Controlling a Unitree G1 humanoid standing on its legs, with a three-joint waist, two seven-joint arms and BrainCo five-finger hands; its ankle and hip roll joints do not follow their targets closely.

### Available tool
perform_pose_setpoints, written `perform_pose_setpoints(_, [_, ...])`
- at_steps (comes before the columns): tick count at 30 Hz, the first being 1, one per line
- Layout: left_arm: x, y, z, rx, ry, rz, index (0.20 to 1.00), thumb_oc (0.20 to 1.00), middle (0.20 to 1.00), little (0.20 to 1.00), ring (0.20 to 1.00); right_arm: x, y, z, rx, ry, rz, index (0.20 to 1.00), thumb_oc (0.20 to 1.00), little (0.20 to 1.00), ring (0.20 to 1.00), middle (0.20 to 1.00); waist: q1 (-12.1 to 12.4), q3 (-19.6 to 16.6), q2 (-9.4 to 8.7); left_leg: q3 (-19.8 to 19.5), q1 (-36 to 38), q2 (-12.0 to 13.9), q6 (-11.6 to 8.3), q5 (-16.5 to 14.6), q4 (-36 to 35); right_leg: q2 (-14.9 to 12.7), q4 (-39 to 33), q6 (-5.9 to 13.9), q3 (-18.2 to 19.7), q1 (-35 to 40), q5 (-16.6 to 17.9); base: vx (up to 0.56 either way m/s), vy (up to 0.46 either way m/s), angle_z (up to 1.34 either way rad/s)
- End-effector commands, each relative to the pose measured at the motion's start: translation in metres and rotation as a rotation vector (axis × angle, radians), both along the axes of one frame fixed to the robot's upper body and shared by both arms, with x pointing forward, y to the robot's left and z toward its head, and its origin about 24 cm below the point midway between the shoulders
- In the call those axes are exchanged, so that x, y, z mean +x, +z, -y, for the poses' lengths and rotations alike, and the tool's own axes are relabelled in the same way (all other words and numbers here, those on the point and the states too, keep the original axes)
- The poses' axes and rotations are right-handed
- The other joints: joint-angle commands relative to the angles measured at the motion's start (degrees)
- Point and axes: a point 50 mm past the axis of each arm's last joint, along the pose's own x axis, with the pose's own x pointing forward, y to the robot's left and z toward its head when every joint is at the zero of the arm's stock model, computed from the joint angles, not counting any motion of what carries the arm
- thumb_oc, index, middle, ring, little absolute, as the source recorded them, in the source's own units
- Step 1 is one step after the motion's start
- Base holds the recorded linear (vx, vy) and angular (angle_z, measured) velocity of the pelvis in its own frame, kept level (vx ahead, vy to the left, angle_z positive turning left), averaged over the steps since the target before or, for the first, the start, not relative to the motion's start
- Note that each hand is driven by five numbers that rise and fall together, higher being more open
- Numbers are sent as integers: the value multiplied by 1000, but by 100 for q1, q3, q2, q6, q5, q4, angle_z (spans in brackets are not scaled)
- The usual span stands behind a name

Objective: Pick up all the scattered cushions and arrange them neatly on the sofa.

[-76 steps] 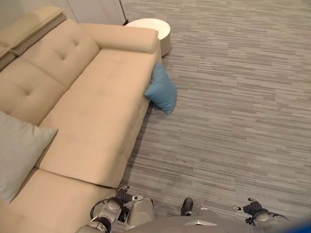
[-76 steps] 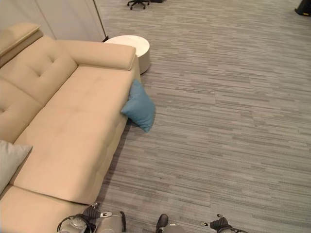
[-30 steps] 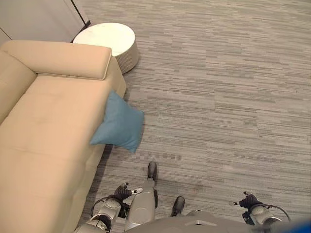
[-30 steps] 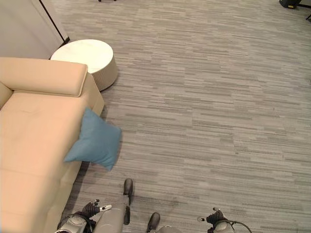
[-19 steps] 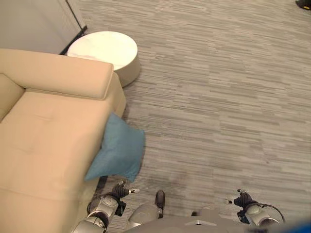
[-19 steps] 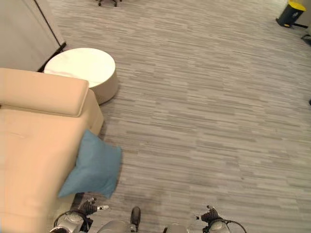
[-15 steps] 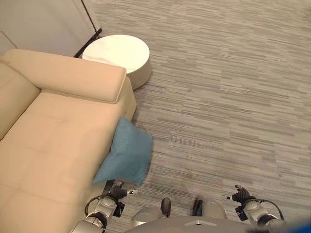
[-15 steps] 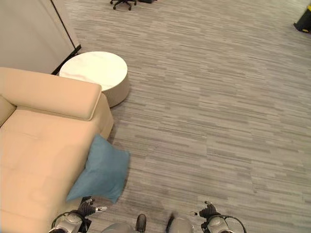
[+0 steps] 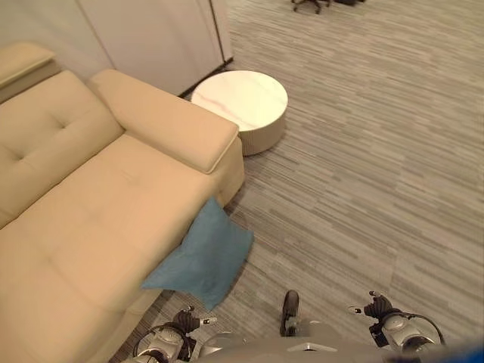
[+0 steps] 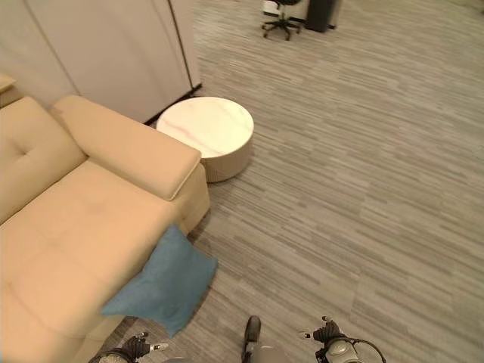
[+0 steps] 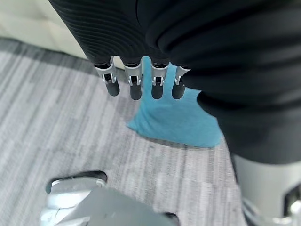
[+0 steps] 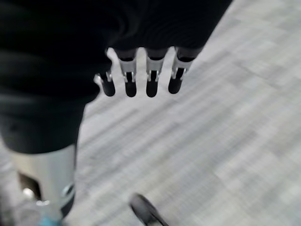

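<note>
Cushion [image 9: 203, 257] is leaning on the floor [image 9: 378, 174] against the sofa [image 9: 83, 219] front, just below the sofa's armrest [image 9: 162, 128], with its upper edge touching the seat face. It is not yet in either hand.

The left hand [image 11: 141, 84] is hanging just beside the sofa's long front, fingers straight and relaxed, holding nothing; its wrist view is showing the cushion lying just past the fingertips. The right hand [image 12: 138, 80] is hanging well away from the sofa over bare floor, fingers likewise straight and empty.

The step in hand appears to be closing in for the pick-up. To do it well, the left hand is probably best brought down onto the cushion's free lower corner (the one away from the sofa), pinching the cloth there rather than wedging fingers between cushion and sofa front.

Room for moving is generous: the floor on the side away from the sofa is lying open. The round table [image 9: 240, 102] is standing close beyond the sofa's armrest end, well apart from the cushion, so a lift straight up onto the seat looks unobstructed.
</note>
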Motion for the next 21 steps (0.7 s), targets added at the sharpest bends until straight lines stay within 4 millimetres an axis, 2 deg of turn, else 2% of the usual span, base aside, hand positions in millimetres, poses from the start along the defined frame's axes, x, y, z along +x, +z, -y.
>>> perform_pose_setpoints(1, [15, 7, -6, 11, 24, 68, 1000, 1000, 1000, 1000, 1000, -12, 1, 19, -43, -38, -27, 1000, 1000, 1000, 1000, 1000, -146, 190, -81, 694, -520, 505, 95, 524, -432, -427, 559, 863, 120, 232, -586, 35, -119, 56])
perform_pose_setpoints(3, [15, 6, -4, 8, 12, 68, 1000, 1000, 1000, 1000, 1000, -19, 0, 21, -43, -55, -43, 1000, 1000, 1000, 1000, 1000, -130, 195, -89, 1267, -606, 717, 144, 424, -662, -446, 439, 874, -168, 442, -691, 26, -81, 93])
perform_pose_setpoints(5, [15, 6, -4, 12, -17, 58, 1000, 1000, 1000, 1000, 1000, -27, -2, 23, -43, -74, -62, 1000, 1000, 1000, 1000, 1000, -150, 180, -107, 1691, -755, 700, 206, 366, -895, -467, 383, 905, -407, 533, -727, 57, -35, 111])
perform_pose_setpoints(8, [18, 7, -5, 15, -21, 67, 1000, 1000, 1000, 1000, 1000, -26, -2, 22, -38, -84, -59, 1000, 1000, 1000, 1000, 1000, -207, 186, -134, 2028, -960, 789, 130, 434, -654, -513, 412, 873, -515, 529, -772, 40, 22, 68])
perform_pose_setpoints(13, [6, 5, -11, 27, 1, 29, 1000, 1000, 1000, 1000, 1000, -28, -5, 16, -32, -56, -75, 1000, 1000, 1000, 1000, 1000, -113, 57, -77, 1743, -543, 442, 272, 272, -1447, -593, 618, 990, -694, 675, -829, 124, 142, 25])
perform_pose_setpoints(18, [9, 8, -19, 40, 19, 43, 1000, 1000, 1000, 1000, 1000, -17, -3, 11, -28, -9, -58, 1000, 1000, 1000, 1000, 1000, -26, 68, 25, 1444, -216, 205, 486, 270, -1872, -975, 1738, 1180, -669, 324, -742, 68, 173, 30])
perform_pose_setpoints(19, [11, 9, -21, 45, 23, 55, 1000, 1000, 1000, 1000, 1000, -13, -2, 9, -18, -9, -38, 1000, 1000, 1000, 1000, 1000, -58, 88, 64, 1228, -159, 148, 539, 282, -1913, -960, 2094, 1234, -377, 105, -675, 51, 103, 59])
perform_pose_setpoints(20, [11, 9, -21, 45, 23, 55, 1000, 1000, 1000, 1000, 1000, -13, -2, 9, -18, -9, -38, 1000, 1000, 1000, 1000, 1000, -58, 88, 64, 1228, -159, 148, 539, 282, -1913, -960, 2094, 1234, -377, 105, -675, 98, 81, 56])
perform_pose_setpoints(21, [9, 9, -21, 45, 25, 55, 1000, 1000, 1000, 1000, 1000, -14, -2, 8, -14, -8, -35, 1000, 1000, 1000, 1000, 1000, -93, 85, 83, 1059, -50, 94, 549, 251, -1953, -837, 2082, 1202, 12, 5, -723, 104, 12, 73])
